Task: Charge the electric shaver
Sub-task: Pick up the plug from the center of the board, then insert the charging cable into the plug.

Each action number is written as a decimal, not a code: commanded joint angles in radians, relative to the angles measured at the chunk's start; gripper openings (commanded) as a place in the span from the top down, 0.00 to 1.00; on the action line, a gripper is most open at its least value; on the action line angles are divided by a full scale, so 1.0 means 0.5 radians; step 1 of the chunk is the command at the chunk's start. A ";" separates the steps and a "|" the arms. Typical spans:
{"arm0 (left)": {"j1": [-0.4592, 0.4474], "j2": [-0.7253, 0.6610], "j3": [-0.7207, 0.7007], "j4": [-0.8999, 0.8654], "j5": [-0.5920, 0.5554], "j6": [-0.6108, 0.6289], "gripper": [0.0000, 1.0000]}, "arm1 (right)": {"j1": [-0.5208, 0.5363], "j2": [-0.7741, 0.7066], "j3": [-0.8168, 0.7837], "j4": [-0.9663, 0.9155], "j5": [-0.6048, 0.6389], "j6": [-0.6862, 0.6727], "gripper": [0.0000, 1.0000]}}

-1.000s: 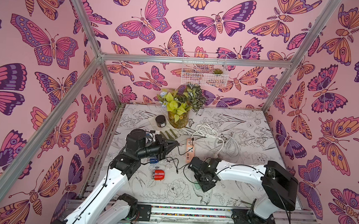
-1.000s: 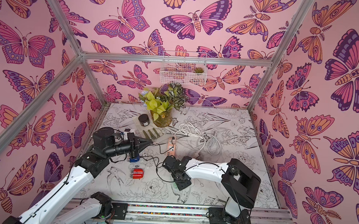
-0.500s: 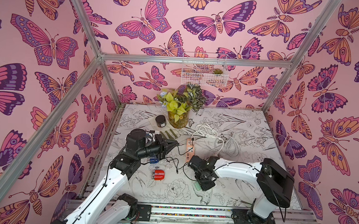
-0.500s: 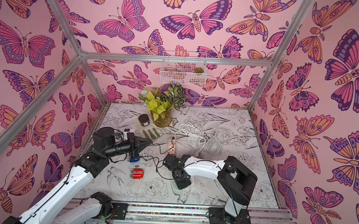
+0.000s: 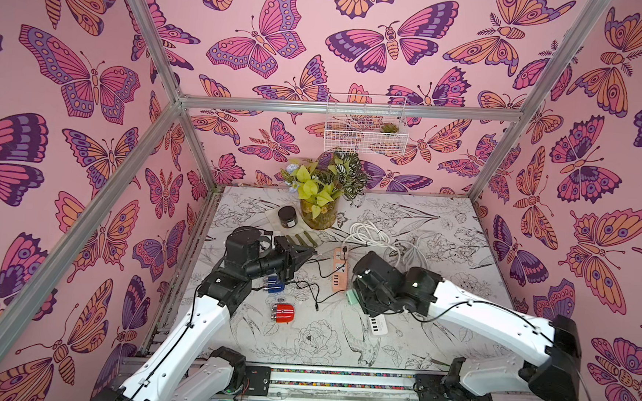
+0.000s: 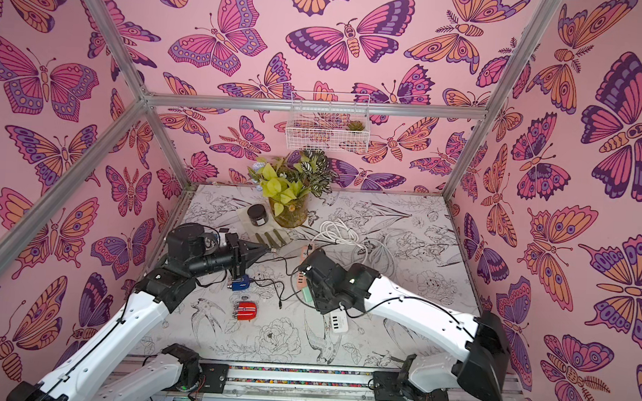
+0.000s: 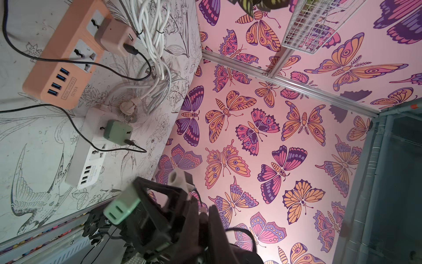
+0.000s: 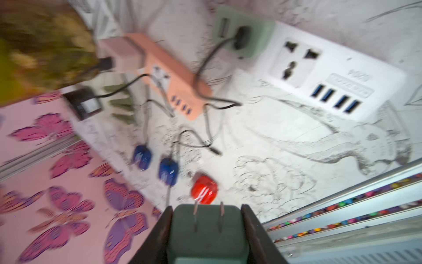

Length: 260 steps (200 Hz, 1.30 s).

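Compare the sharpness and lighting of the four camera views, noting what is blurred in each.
Right wrist view: motion blur smears the plant and orange power strip; the held green plug is sharper. Left wrist view: the white power strip is crisp, the near green plug soft. Both top views: sharp and evenly lit.

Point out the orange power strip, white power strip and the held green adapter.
orange power strip (image 7: 68, 49): left wrist view, top face.
white power strip (image 8: 331, 68): right wrist view, top face.
green adapter (image 8: 206, 230): right wrist view, pronged face between the jaws.
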 commanded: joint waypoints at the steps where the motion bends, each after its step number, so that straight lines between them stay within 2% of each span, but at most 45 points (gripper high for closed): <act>1: 0.016 0.035 0.097 0.075 -0.062 0.011 1.00 | -0.046 -0.095 0.035 0.038 0.280 0.500 0.92; 20: 0.015 0.074 0.158 0.117 -0.112 0.022 1.00 | -0.154 -0.175 -0.076 0.437 0.350 0.252 0.94; 42: 0.013 0.115 0.224 0.160 -0.187 0.048 1.00 | -0.371 -0.183 -0.344 1.343 0.213 -0.004 0.96; 62: -0.019 0.130 0.263 0.208 -0.329 0.064 1.00 | -0.564 -0.119 -0.296 1.506 -0.076 -0.154 0.99; 109: -0.293 0.169 0.217 0.460 -0.838 0.086 1.00 | -0.672 0.025 -0.321 2.100 -0.162 -0.145 1.00; 163: -0.445 0.388 0.217 0.784 -1.013 0.138 1.00 | -0.685 0.182 -0.261 2.249 -0.285 -0.100 1.00; 260: -0.508 0.511 0.231 0.787 -1.067 0.188 1.00 | -0.688 0.280 -0.242 2.307 -0.289 -0.087 1.00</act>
